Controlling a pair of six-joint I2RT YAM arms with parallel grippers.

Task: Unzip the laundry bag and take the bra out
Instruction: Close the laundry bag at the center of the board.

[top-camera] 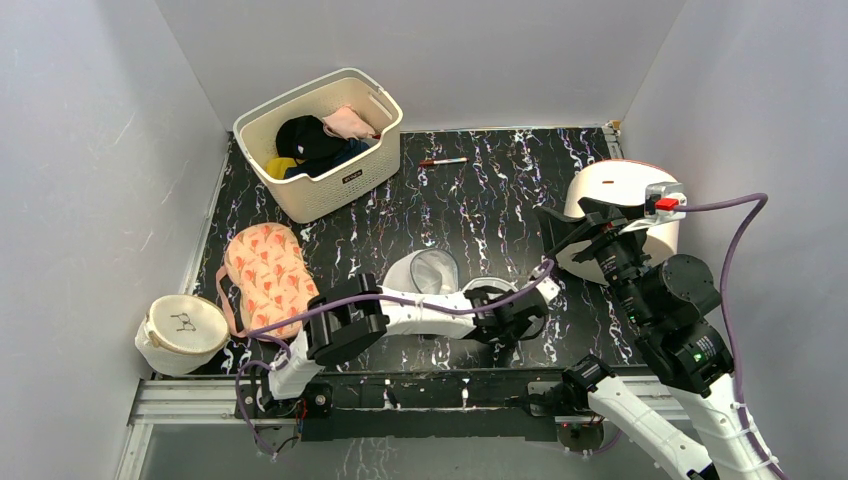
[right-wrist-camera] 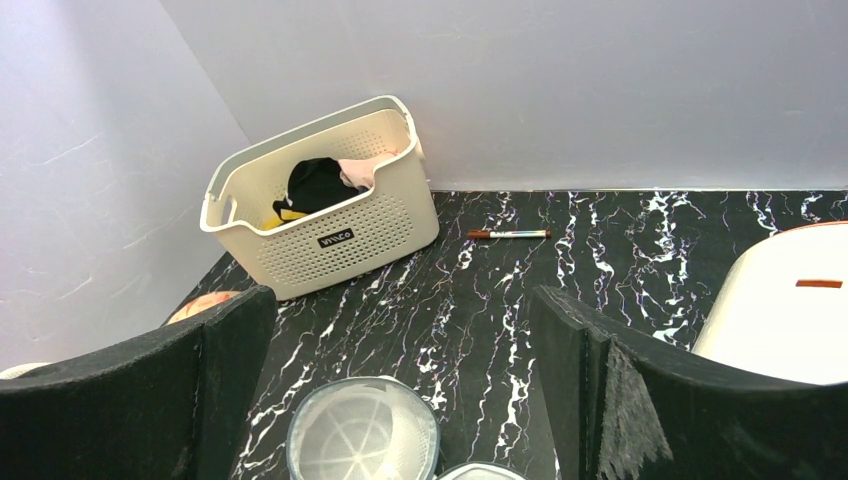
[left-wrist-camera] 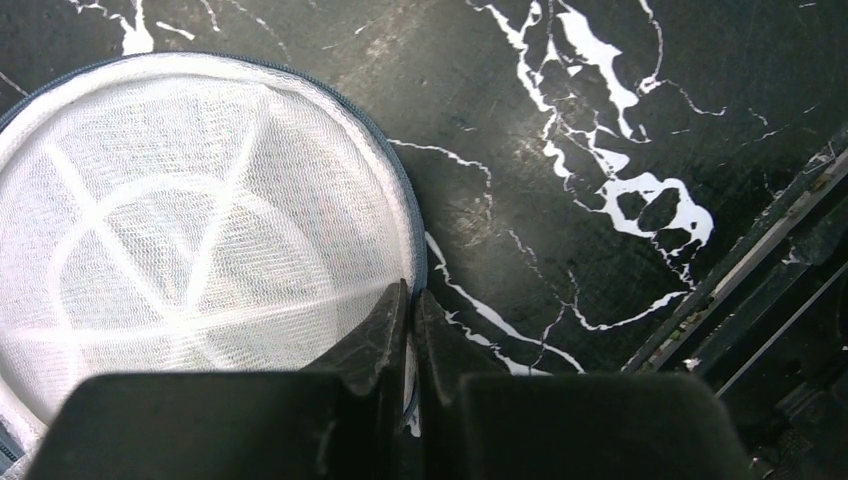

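The laundry bag (top-camera: 428, 270) lies open at mid-table, one mesh dome tipped up. Its other half (left-wrist-camera: 190, 220) lies flat under my left gripper (top-camera: 503, 318). The left gripper (left-wrist-camera: 411, 298) is shut, and its tips pinch the grey-blue zipper rim (left-wrist-camera: 416, 235) at the dome's right edge. Both halves (right-wrist-camera: 362, 432) look empty. My right gripper (top-camera: 575, 232) is open and empty, raised to the right of the bag, and the right wrist view (right-wrist-camera: 400, 312) shows its fingers wide apart. A pale-pink soft garment (top-camera: 352, 122), seemingly the bra, lies in the basket.
The cream slotted basket (top-camera: 322, 192) with dark clothes stands at the back left. A leaf-print orange-pink pad (top-camera: 268, 275) and a round white container (top-camera: 182, 328) are at the left. A large white cylinder (top-camera: 622, 190) is at the right. A marker (top-camera: 443, 161) lies near the back.
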